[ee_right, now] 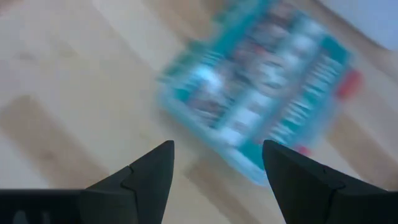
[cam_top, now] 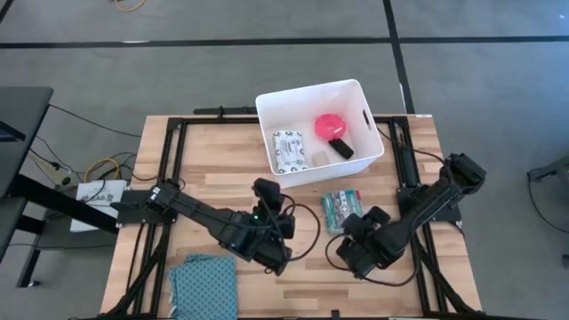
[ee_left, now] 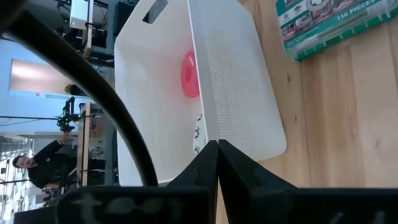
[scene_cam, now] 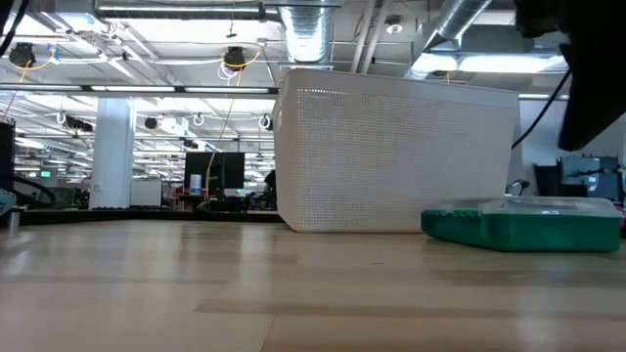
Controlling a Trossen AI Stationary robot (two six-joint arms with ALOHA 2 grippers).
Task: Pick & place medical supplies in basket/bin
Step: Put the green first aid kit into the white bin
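Observation:
The white bin (cam_top: pixel 363 100) stands at the table's far middle. In it lie a white patterned packet (cam_top: pixel 289 149), a pink-red disc (cam_top: pixel 331 124), a black piece (cam_top: pixel 340 148) and a beige block (cam_top: pixel 316 158). The green-and-red pack (cam_top: pixel 342 208) lies flat on the table just in front of the bin and also shows in the low view (scene_cam: pixel 523 223). My left gripper (cam_top: pixel 268 189) is shut and empty, hovering near the bin's near left corner (ee_left: pixel 273 140). My right gripper (ee_right: pixel 217 158) is open and points down at the pack (ee_right: pixel 261 93) from its near side, without touching it.
A folded teal cloth (cam_top: pixel 203 280) lies at the table's near left corner. The bin's wall (scene_cam: pixel 391 156) rises high behind the pack. Bare wood lies between the two arms and to the left of the bin.

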